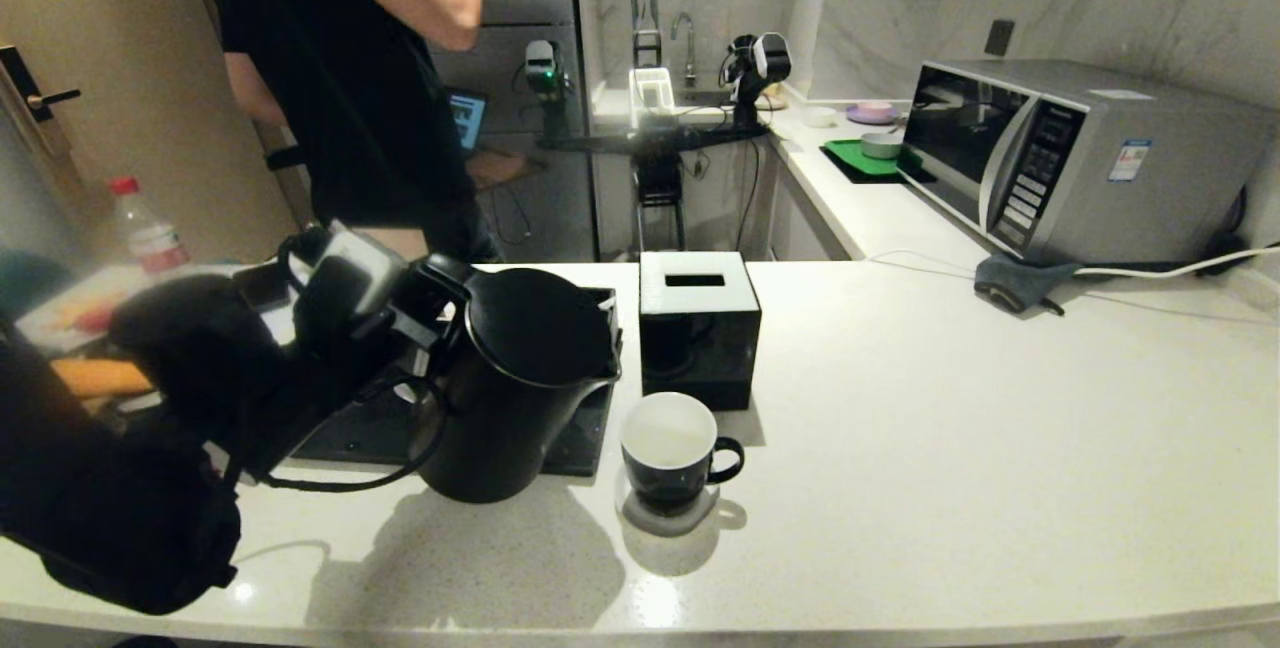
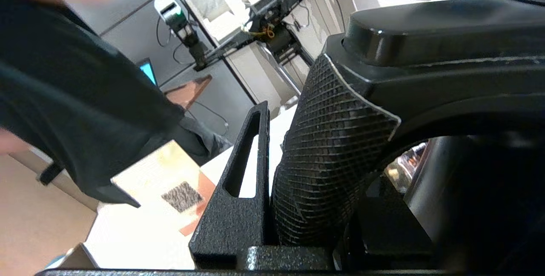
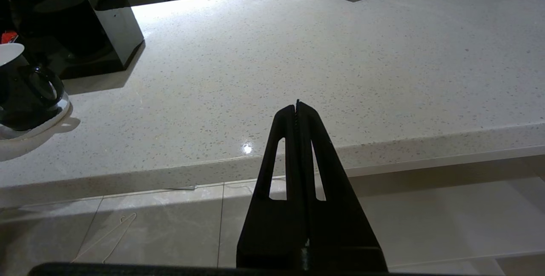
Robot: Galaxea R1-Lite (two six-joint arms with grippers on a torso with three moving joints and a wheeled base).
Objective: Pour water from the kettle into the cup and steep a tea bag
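The tall black kettle (image 1: 520, 378) is at the front edge of a dark tray, its spout turned toward the cup and just left of it. My left gripper (image 1: 425, 328) is shut on the kettle's loop handle; in the left wrist view the ribbed handle (image 2: 332, 152) fills the space between the jaws of the left gripper (image 2: 315, 148). The black cup (image 1: 672, 450) with a white inside stands on a pale coaster, and it also shows in the right wrist view (image 3: 25, 93). No stream of water shows. The tea bag is out of view. My right gripper (image 3: 297, 105) is shut and empty, raised near the counter's front edge.
A black cube box (image 1: 698, 328) with a white slotted top stands right behind the cup. The dark tray (image 1: 575, 438) lies under and behind the kettle. A microwave (image 1: 1060, 158) and a grey cloth (image 1: 1020, 283) are at the far right. A person (image 1: 340, 78) stands behind the counter.
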